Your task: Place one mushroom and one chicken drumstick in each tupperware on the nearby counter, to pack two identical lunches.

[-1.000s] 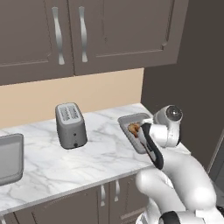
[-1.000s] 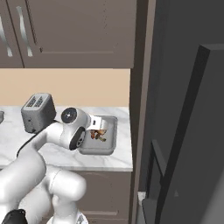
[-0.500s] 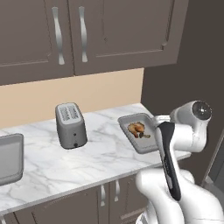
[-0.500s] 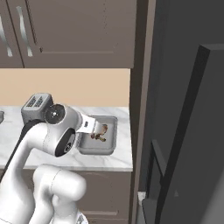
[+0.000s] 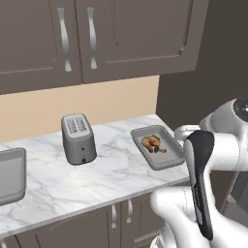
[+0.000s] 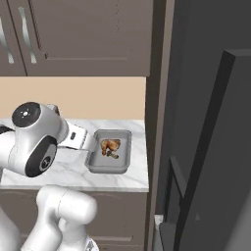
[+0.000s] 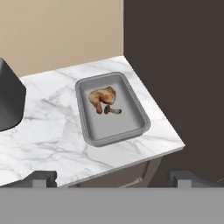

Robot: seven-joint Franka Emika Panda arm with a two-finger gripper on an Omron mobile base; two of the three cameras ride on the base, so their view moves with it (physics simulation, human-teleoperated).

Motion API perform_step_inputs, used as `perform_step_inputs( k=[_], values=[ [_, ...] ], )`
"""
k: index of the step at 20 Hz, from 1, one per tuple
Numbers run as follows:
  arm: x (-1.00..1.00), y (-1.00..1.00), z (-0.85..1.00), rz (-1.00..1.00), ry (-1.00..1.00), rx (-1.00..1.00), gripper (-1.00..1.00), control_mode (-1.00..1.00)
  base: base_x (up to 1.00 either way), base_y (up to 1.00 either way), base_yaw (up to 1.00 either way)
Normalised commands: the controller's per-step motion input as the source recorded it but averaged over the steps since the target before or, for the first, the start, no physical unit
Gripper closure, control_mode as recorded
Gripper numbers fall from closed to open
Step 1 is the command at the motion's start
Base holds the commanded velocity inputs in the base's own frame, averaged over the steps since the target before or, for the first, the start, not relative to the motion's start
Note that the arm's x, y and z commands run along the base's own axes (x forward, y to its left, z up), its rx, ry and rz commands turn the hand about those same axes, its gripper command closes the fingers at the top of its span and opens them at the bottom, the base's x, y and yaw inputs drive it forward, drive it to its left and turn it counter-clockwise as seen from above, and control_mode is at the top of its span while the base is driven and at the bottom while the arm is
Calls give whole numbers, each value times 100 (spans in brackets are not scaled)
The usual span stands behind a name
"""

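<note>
Here, a chicken drumstick [image 7: 103,99] and a small mushroom [image 7: 114,111], touching at its five o'clock, are seen in the tupperware [image 7: 136,127] on the counter [image 7: 48,135]. The tool [image 7: 112,178] is held wide, with nothing in it.

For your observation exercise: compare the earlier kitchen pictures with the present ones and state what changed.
The white arm drew back from the right-hand grey tray, uncovering the orange-brown drumstick and small mushroom inside; the gripper is open and empty. Silver toaster and left tray stayed put.

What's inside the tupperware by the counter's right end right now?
The tupperware holds a chicken drumstick with a small mushroom beside it. Anything under the drumstick is covered.
</note>
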Motion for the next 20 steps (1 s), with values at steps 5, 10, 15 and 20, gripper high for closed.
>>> perform_step_inputs(
  k=[5,10,15,20],
  values=[
    [-27,38,0,7,-4,0,-100,-100,0,0,0],
    [0,0,0,1,0,0,-100,100,-10,-2,7],
    [0,0,0,0,0,0,-100,100,-69,-1,20],
    [0,0,0,0,0,0,-100,100,-98,-23,20]
  ],
)
